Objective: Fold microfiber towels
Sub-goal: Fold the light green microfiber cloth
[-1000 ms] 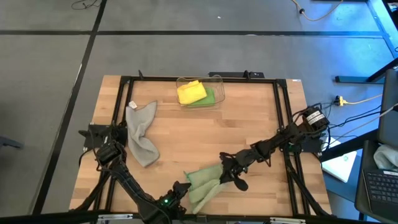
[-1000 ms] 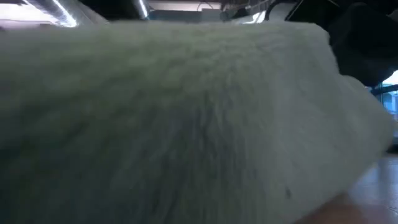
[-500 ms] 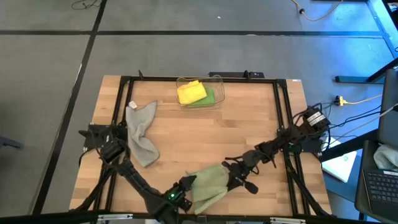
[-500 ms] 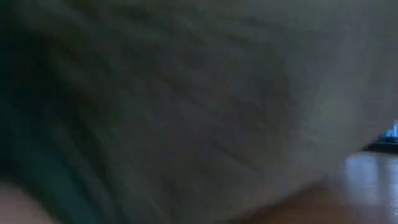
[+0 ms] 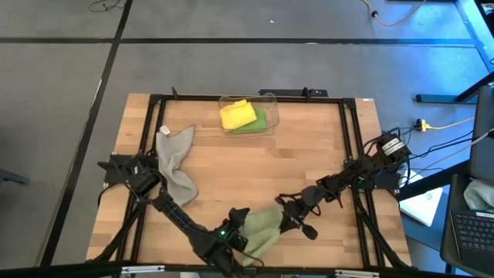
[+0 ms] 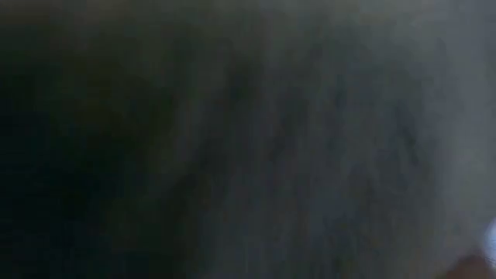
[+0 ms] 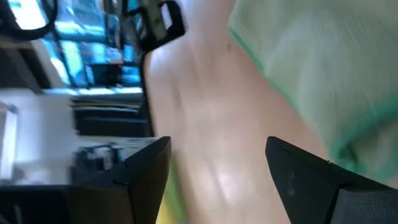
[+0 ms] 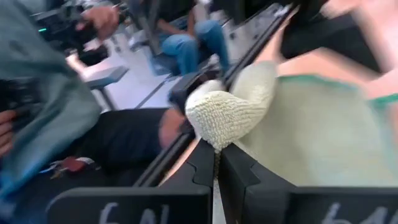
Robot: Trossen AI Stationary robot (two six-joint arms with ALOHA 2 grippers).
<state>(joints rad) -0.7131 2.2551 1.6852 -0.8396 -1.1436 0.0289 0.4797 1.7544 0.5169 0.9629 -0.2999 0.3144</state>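
high view: the pale sage towel [image 5: 264, 225] lies bunched near the table's [image 5: 293, 162] front edge, between the two grippers. the right gripper [image 5: 287, 224] is at its right side; the left gripper [image 5: 233, 235] is just beside its left edge. the grey towel [image 5: 176, 166] lies crumpled at the left; the yellow towel [image 5: 236, 113] and bright green towel [image 5: 261, 120] sit in the wire basket [image 5: 267, 99] at the back. the bare middle of the table leaves room to spread the cloth.

low view: filled by blurred cloth; nothing else can be told.

left wrist view: the left gripper's fingers [image 7: 314, 180] stand apart, holding nothing, with the towel's hemmed edge near.

right wrist view: the right gripper's fingers [image 8: 239, 171] are pressed together on a corner of the towel. the cloth looks soft, light and limp, so it is probably best taken by corners or hem. people sit beyond the table.
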